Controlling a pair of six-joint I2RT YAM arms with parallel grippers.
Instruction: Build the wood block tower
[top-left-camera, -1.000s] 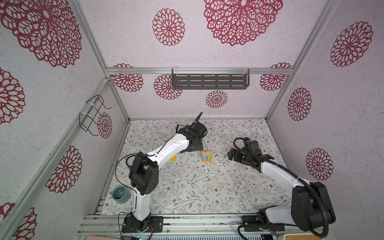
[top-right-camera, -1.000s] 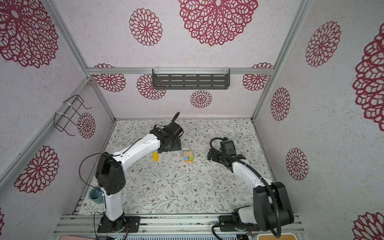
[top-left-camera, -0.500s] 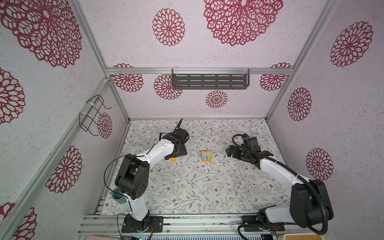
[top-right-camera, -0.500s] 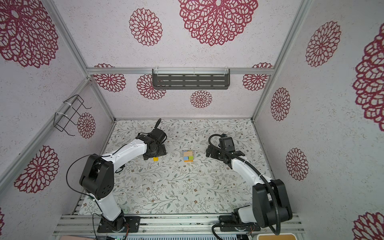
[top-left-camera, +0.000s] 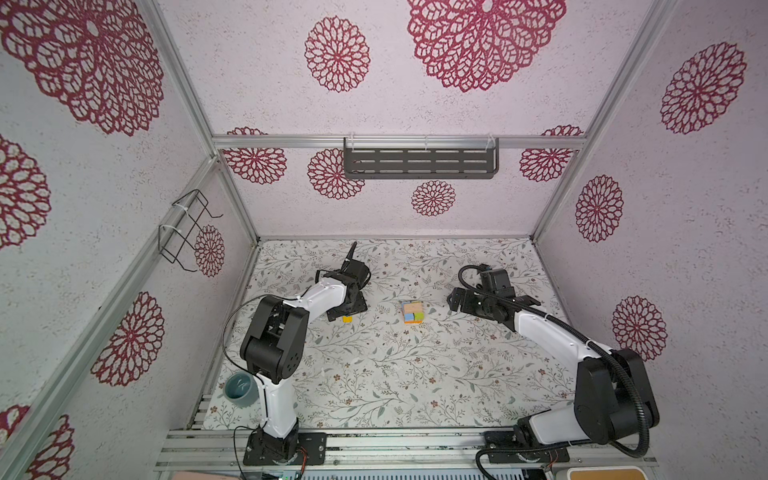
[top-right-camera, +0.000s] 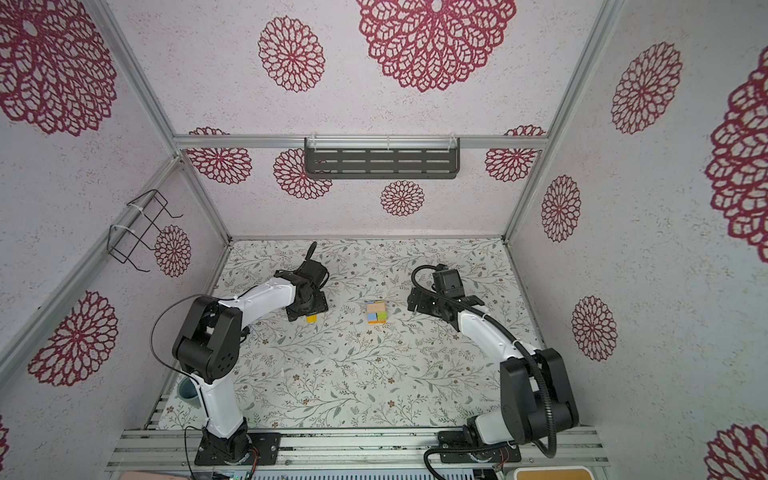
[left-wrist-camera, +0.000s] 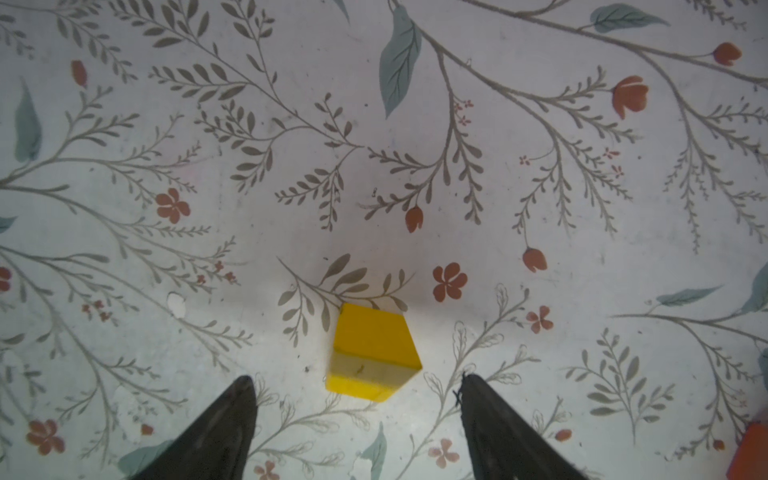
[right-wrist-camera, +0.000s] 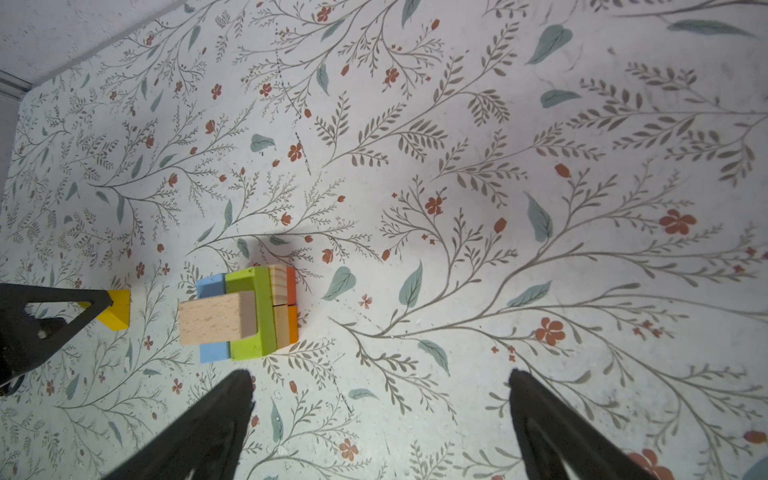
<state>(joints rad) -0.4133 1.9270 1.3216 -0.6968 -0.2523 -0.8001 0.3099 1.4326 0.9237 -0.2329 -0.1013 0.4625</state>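
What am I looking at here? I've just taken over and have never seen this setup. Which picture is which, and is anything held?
Two white robot arms stand at a flower-print table. The two wide pictures look down from overhead; the two close ones come from a camera on each wrist. The left claw is open right at a loose yellow block, not gripping it. The right claw is open and empty, near the small tower of coloured blocks. Nothing is held.

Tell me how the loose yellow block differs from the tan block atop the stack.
The yellow block is painted; the tan block is bare wood. The yellow block lies alone on the mat; the tan block tops the tower. Neither is gripped.
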